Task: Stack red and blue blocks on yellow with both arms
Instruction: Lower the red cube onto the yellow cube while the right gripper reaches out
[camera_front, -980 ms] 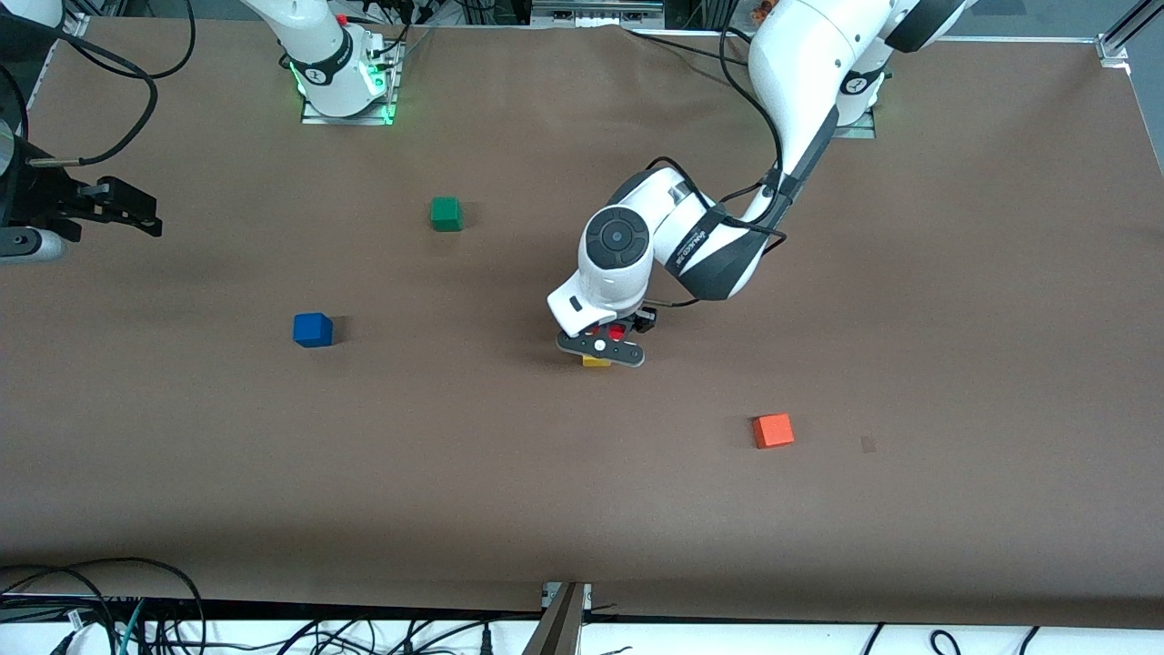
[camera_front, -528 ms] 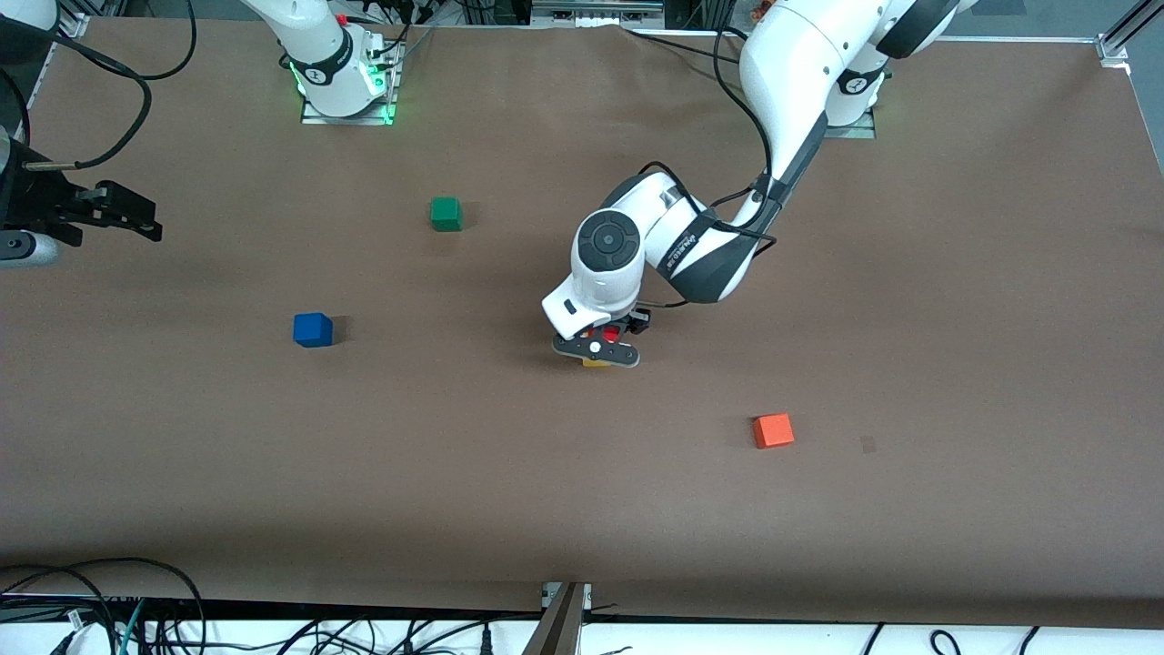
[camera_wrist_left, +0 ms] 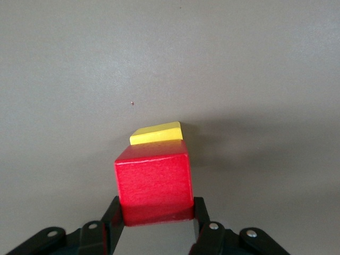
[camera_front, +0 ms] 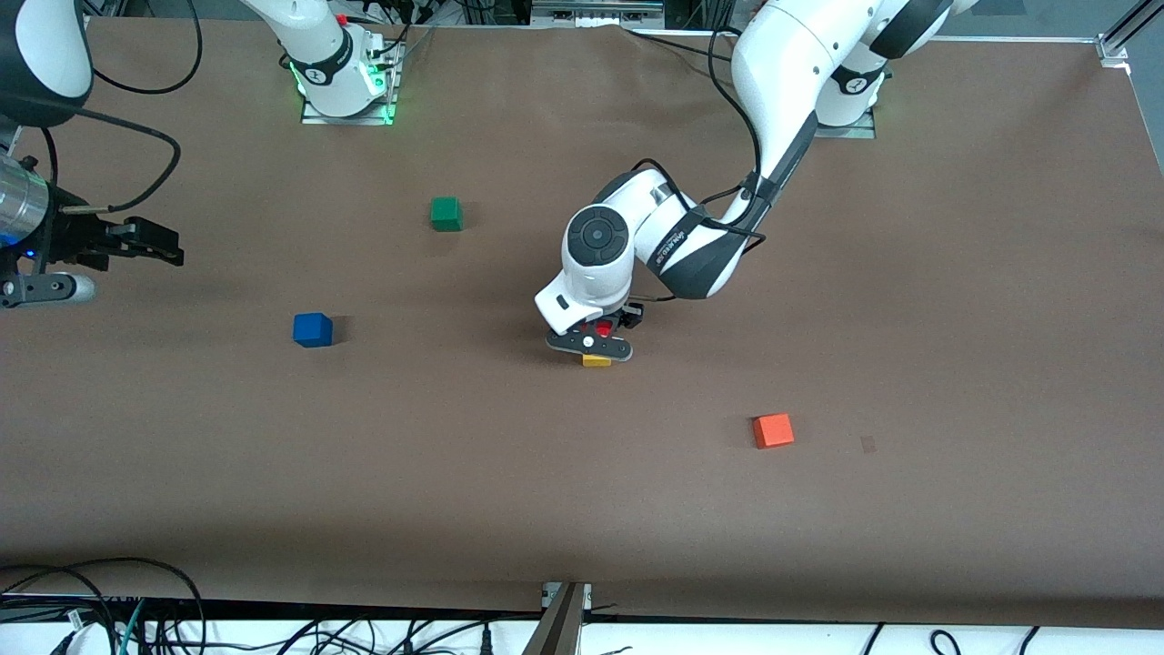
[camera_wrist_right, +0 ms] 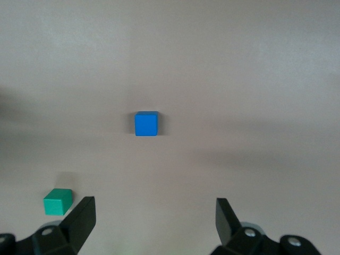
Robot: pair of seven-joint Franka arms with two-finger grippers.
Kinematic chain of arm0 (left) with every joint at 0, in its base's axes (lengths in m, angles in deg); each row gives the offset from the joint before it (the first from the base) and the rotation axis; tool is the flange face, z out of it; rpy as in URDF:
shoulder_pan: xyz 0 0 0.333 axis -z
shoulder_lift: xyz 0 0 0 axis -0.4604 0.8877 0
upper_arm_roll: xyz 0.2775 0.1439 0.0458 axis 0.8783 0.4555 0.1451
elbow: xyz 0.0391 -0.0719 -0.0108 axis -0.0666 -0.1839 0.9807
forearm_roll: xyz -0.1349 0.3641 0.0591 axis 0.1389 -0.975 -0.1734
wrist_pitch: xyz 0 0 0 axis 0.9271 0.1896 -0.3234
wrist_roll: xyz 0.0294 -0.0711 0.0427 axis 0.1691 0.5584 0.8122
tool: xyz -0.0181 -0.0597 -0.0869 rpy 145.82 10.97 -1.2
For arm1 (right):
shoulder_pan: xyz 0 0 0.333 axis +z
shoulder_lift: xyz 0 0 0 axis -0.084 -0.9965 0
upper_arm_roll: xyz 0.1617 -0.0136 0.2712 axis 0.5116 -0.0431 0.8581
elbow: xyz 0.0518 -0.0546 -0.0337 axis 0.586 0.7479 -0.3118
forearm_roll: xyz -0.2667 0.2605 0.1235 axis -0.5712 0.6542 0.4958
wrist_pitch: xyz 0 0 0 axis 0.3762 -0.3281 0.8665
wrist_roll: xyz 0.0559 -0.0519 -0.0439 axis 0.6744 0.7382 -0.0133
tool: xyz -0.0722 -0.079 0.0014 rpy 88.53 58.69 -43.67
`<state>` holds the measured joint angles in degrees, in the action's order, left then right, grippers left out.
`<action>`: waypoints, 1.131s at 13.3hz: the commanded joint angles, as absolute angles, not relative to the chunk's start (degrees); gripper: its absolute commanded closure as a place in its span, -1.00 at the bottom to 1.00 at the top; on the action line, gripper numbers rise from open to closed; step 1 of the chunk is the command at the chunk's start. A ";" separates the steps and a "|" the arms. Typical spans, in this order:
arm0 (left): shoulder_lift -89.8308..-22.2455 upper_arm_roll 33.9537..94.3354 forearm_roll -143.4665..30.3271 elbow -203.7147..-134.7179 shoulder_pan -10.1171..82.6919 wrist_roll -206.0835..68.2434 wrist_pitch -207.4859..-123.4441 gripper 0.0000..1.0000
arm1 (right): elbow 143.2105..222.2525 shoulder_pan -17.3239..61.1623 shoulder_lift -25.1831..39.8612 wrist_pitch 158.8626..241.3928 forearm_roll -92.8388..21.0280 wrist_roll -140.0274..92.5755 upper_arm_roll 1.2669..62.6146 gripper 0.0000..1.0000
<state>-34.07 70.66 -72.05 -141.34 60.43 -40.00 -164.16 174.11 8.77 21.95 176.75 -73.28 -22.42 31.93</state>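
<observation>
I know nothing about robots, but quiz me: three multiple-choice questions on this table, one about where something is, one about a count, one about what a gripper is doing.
1. Where is the red block?
A. beside the green block
B. over the yellow block
C. on the orange block

2. How many blocks show on the table?
A. three
B. four
C. five

3. What is the right gripper doing?
A. open, holding nothing
B. shut on the blue block
C. shut on the green block

Answers: 1 B, the left gripper holds red just above yellow. 2 C, adding the blue block, green block and orange block. 3 A, its fingers stand apart with blue lying on the table ahead of them.
</observation>
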 commanded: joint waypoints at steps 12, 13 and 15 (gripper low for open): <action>-32.26 71.31 -73.56 -139.20 61.51 -37.40 -165.11 0.78 | 178.89 8.51 8.58 191.99 -68.72 -19.97 32.56 -0.99; -32.18 71.40 -73.56 -139.29 61.51 -37.40 -165.11 0.77 | 179.68 8.77 8.04 193.22 -67.40 -19.97 32.56 -0.99; -32.00 71.40 -73.56 -139.29 61.51 -37.40 -165.11 0.77 | 184.49 9.21 7.95 199.61 -66.51 -20.06 32.56 -0.99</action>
